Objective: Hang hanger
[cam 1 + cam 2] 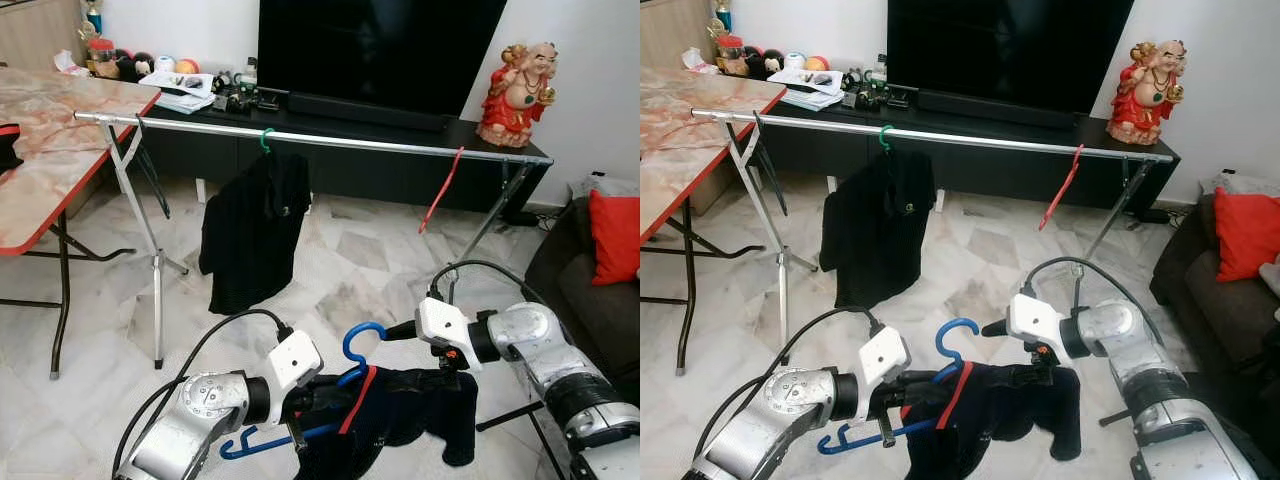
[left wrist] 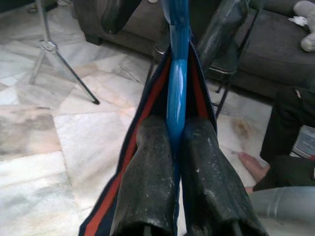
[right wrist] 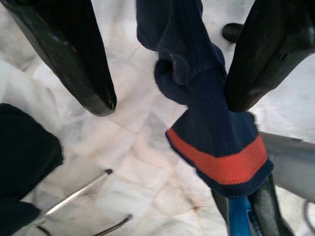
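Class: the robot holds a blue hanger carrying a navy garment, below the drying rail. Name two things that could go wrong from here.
1. The left tool pinches the blue hanger alone; the right tool is open, so the loosely draped navy garment could slide off when lifted.
2. The rail already carries a black shirt and a red hanger; the hook could snag them.

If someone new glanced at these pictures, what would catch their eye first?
Probably the blue hanger draped with a navy garment, held low between both arms, the left gripper shut on it. Behind stretches a long metal rail carrying a black shirt.
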